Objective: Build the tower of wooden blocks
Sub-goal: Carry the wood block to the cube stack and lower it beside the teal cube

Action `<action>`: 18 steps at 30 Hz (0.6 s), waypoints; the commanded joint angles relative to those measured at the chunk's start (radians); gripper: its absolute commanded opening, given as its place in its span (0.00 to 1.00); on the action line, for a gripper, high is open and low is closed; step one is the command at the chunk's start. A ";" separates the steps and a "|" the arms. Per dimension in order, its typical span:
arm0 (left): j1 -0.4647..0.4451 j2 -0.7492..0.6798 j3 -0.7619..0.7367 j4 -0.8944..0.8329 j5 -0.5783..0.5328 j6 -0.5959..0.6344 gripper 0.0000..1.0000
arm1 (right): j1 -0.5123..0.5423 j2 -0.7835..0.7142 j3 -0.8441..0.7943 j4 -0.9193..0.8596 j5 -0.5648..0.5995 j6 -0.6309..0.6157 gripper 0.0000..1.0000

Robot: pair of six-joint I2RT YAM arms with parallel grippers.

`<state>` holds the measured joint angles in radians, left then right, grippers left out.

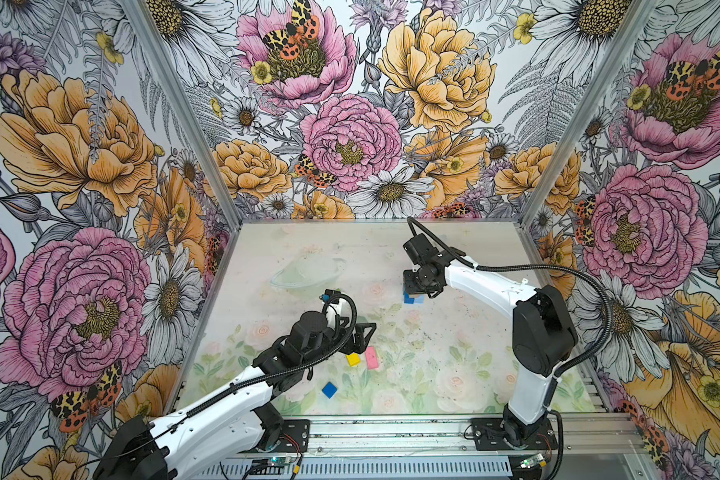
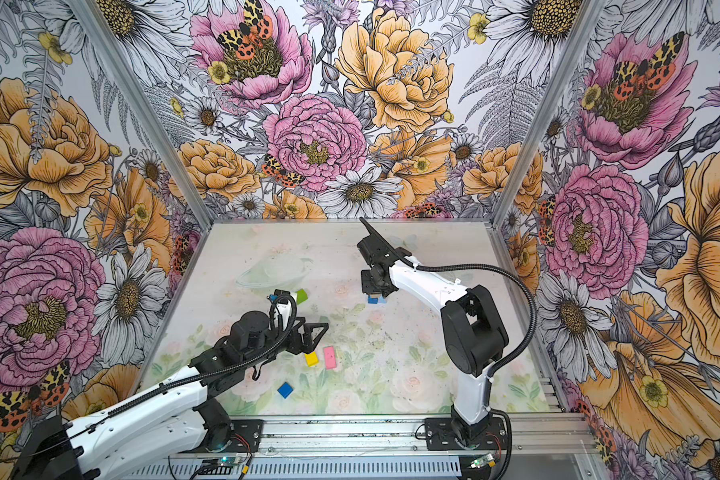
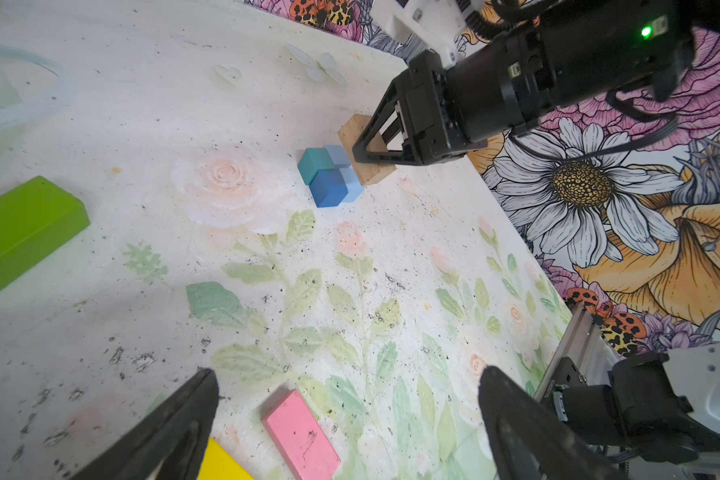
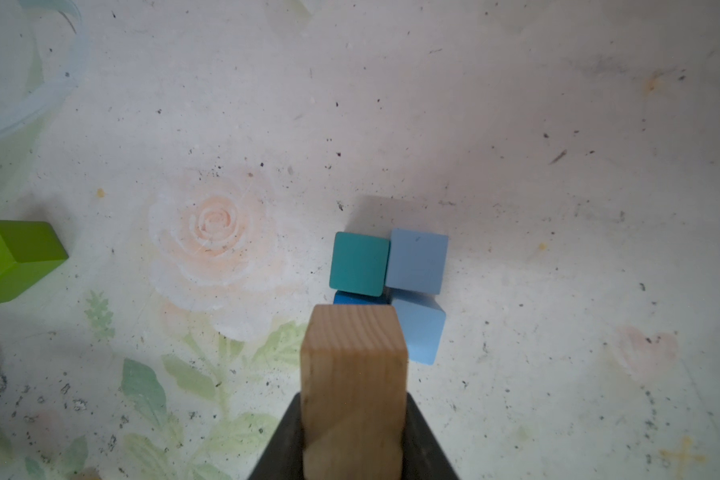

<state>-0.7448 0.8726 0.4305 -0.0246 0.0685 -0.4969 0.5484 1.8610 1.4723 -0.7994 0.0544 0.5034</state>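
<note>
- Right gripper is clamped on the tan brick, close over the cube cluster: teal cube, grey-blue cube, light blue cube and dark blue cube, all touching.
- I cannot tell if the brick already rests on them.
- Left gripper gapes wide and empty above the pink brick and yellow brick. The green brick and a loose blue cube lie well apart.
- Risk: the brick sits over the dark blue cube, off the cluster's middle. Released there, I expect it to tip.
- Risk: the cubes sit slightly askew, so a sideways nudge on descent could scatter them.
- Risk: jaws opening unevenly may drag the brick.
</note>
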 commanded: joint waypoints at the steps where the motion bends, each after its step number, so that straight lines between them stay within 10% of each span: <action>1: 0.013 0.006 0.008 0.019 0.005 0.021 0.99 | -0.004 0.022 0.039 -0.006 -0.004 -0.014 0.25; 18: 0.043 0.006 -0.006 0.029 0.023 0.024 0.99 | -0.011 0.102 0.087 -0.007 -0.010 -0.013 0.25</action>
<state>-0.7136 0.8734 0.4301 -0.0238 0.0696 -0.4900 0.5449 1.9465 1.5227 -0.8120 0.0494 0.5022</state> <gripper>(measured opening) 0.988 0.329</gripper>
